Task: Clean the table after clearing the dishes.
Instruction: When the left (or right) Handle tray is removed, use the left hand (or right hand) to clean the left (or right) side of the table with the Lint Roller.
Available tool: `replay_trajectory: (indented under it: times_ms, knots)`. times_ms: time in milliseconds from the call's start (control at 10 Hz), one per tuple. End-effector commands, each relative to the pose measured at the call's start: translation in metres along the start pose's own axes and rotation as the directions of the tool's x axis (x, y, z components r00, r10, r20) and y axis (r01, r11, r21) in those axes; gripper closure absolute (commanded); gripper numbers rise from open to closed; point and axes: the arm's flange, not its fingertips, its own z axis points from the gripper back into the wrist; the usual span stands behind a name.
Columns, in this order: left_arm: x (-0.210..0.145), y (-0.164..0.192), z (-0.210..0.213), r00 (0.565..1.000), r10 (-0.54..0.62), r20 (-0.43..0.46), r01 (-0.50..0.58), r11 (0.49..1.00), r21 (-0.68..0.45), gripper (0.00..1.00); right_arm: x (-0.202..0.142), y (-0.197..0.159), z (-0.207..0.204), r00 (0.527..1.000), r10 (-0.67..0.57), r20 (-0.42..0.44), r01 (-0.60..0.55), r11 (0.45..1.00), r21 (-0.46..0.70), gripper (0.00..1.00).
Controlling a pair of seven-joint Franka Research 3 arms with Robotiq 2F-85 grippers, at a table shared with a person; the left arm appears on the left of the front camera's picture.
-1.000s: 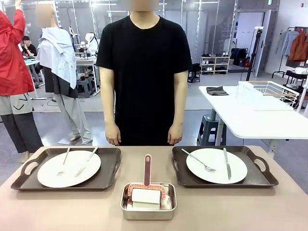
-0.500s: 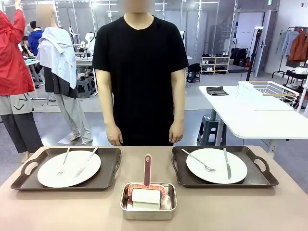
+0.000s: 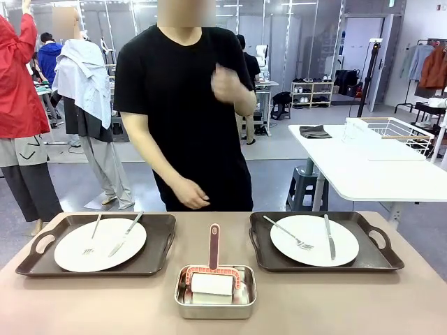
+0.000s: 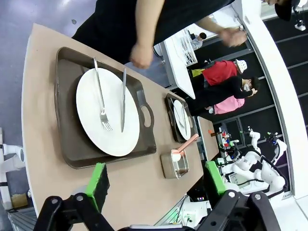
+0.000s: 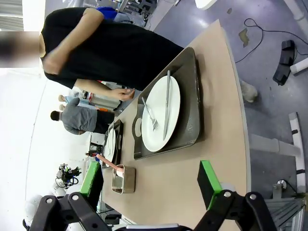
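Table (image 3: 335, 301) matte beige; round white plates (image 3: 100, 245) on dark handled trays (image 3: 160, 227).

Bright, even overhead light, soft shadows; the person's raised hand (image 3: 226, 84) blurs; both wrist views bend at the edges.

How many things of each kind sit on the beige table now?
Dark brown trays: 2
White plates: 2
Forks: 2
Knives: 2
Steel pan: 1
Pink-handled cleaning tool: 1
Total: 10
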Motion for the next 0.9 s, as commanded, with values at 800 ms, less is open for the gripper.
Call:
replay_trajectory:
  times_ms: [800]
  knots:
    - [-0.0019, -0.0003, 0.0033, 1.000, -0.013, 0.002, 0.013, 1.000, -0.010, 0.00, -0.0002, 0.0008, 0.0010, 1.000, 0.005, -0.015, -0.005, 1.000, -0.005, 0.00]
